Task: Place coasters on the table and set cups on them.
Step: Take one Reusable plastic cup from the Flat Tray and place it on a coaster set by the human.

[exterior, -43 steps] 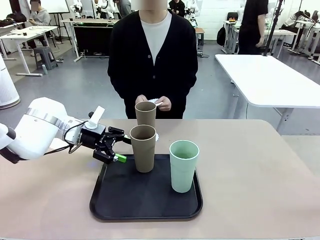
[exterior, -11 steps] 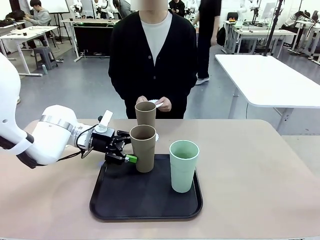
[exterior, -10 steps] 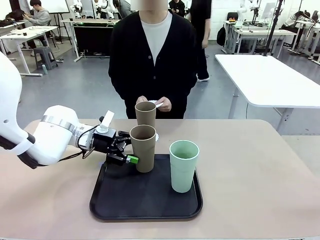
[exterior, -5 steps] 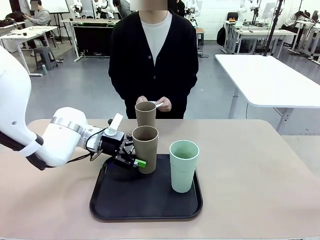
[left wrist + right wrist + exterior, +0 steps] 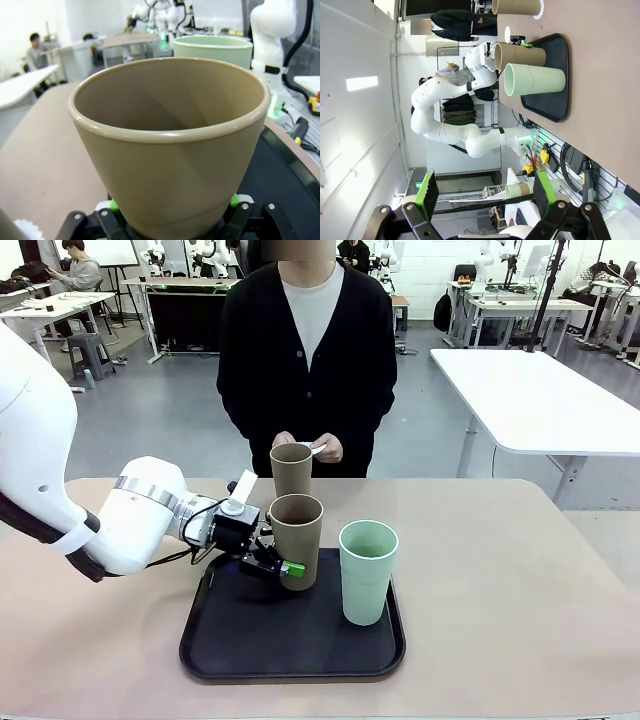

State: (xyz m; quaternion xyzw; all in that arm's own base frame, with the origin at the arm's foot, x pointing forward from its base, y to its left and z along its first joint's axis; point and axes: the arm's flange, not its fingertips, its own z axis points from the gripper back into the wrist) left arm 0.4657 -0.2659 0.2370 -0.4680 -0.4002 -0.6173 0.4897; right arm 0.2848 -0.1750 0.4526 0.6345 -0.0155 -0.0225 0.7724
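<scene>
On the black tray (image 5: 300, 645) a tan cup (image 5: 296, 540) stands, with my left gripper (image 5: 278, 562) shut on its lower part. In the left wrist view the same tan cup (image 5: 170, 145) sits between the green pads (image 5: 114, 204). The mint cup (image 5: 367, 570) stands to its right on the tray. A second tan cup (image 5: 291, 468) stands farther off on the table (image 5: 520, 580), on a white coaster (image 5: 538, 15). The person's hands hold a coaster (image 5: 316, 446). My right gripper (image 5: 485, 195) hangs open, far from the table.
The person stands at the far edge, directly behind the cups. The beige table has free room to the right of the tray and along the near edge. A white table (image 5: 540, 400) stands beyond at the right.
My left gripper has slid right to the near tan cup and closed on it. The cup has shifted slightly right on the tray. The other cups have not moved.
</scene>
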